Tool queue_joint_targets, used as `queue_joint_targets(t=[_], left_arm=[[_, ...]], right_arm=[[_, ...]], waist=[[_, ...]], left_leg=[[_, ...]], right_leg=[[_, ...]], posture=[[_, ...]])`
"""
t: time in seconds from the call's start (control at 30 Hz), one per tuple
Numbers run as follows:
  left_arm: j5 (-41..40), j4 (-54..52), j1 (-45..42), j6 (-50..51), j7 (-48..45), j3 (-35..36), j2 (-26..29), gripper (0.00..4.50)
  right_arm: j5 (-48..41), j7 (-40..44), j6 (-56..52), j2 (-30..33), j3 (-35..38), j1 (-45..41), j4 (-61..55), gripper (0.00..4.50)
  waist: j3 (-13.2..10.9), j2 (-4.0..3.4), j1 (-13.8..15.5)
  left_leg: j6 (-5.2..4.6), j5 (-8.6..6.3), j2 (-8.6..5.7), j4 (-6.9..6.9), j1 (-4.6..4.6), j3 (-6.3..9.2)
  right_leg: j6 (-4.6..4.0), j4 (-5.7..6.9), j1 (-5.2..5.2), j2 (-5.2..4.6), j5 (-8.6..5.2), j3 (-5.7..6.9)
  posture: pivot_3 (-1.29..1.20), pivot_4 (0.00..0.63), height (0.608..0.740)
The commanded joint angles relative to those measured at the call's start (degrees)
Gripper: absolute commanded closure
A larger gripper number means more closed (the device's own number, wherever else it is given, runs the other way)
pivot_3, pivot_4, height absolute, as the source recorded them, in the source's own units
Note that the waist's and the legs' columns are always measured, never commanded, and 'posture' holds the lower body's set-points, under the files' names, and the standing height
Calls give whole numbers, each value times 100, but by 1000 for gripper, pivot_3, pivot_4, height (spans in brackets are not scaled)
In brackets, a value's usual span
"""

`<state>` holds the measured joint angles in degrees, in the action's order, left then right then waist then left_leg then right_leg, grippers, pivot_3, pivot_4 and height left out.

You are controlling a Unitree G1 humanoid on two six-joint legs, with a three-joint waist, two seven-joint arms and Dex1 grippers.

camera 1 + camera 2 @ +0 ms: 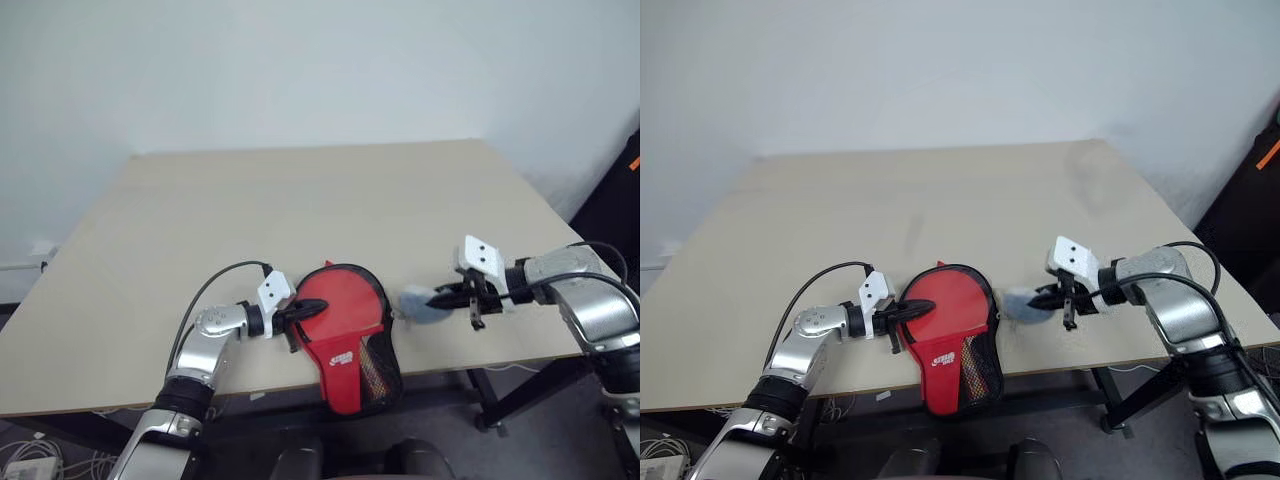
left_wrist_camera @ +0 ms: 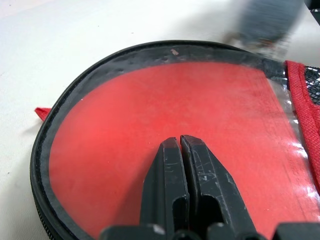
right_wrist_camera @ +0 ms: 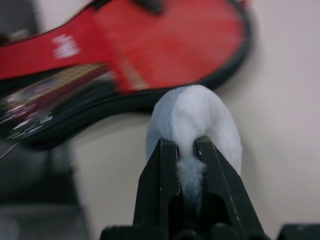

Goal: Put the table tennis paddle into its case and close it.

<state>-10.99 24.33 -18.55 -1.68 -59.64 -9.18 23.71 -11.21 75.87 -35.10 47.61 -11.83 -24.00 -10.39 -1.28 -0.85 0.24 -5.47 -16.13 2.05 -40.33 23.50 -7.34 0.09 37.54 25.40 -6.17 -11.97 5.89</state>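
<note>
The case (image 1: 345,350) lies flat at the table's front edge, red front up, its mesh handle end hanging over the edge. My left gripper (image 1: 318,307) is shut, and its fingertips (image 2: 170,150) rest on the round clear window of the case (image 2: 125,125). Just right of the case, my right gripper (image 1: 432,298) is shut on a small bluish-white plush thing, held a little above the tabletop. The table tennis paddle is in the case, its red face showing through the clear window.
The beige table (image 1: 300,200) stretches far behind both grippers, with a white wall beyond it. A black object (image 1: 620,200) stands off the table's right side. Cables (image 1: 40,465) lie on the floor at the lower left.
</note>
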Motion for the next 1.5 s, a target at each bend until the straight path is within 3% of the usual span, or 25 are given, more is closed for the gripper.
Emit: queue_joint_targets(t=[0.03, 0.47, 0.67, 1.17, 1.2, 1.23, 1.4, 1.5], left_arm=[[313, 365, 207, 214, -58, -253, 64, 4500], [335, 332, 160, 242, -146, -306, 144, 4500], [343, 343, 128, 253, -148, -310, 168, 4500], [380, 377, 43, 443, 91, -302, 109, 4500], [386, 382, 36, 441, 106, -307, 106, 4500], [391, 402, 20, 438, 124, -307, 100, 4500], [423, 474, -32, 411, 172, -311, 80, 4500], [433, 477, -50, 516, 293, -283, 38, 4500]], right_arm=[[-234, 263, 50, 273, -9, 101, -457, 4467], [-871, 1260, 538, 1409, -64, 1036, -1441, 4467], [-1011, 1363, 617, 1569, -39, 1128, -1551, 4467], [-1389, 1223, 477, 1579, -40, 1279, -2016, 4467], [-1402, 1210, 454, 1560, -37, 1238, -1996, 3886], [-1421, 1227, 440, 1560, -31, 1184, -1977, 3740], [-1828, 1275, 124, 1482, 78, 869, -1924, 2096], [-2586, 1082, -582, 1145, 360, 301, -1681, 1119]], waist=[[-1, 1, 3], [-1, 3, 45], [-1, 7, 41], [-3, 9, 41], [-3, 9, 41], [-3, 9, 41], [-4, 12, 42], [-7, 14, 41]], left_leg=[[0, 0, 0, 0, 0, 0], [-24, -16, -3, -1, 3, 14], [-34, -23, -5, -3, 1, 11], [-32, -24, -3, -2, -8, 30], [-32, -25, -3, -2, -9, 31], [-32, -25, -3, -2, -9, 31], [-32, -25, -3, -3, -13, 35], [-32, -25, -2, -1, -25, 40]], right_leg=[[0, -1, 0, 0, 0, 1], [8, -48, -24, -15, -2, 23], [19, -61, -36, -81, 9, 103], [21, -75, -61, -87, 9, 132], [21, -76, -63, -87, 9, 133], [21, -76, -63, -88, 9, 133], [23, -78, -69, -90, 11, 139], [23, -82, -83, -91, 11, 144]], posture=[[0, 0, 706], [0, 0, 706], [0, 0, 706], [0, 0, 706], [0, 0, 706], [0, 0, 706], [0, 0, 706], [0, 0, 706]])
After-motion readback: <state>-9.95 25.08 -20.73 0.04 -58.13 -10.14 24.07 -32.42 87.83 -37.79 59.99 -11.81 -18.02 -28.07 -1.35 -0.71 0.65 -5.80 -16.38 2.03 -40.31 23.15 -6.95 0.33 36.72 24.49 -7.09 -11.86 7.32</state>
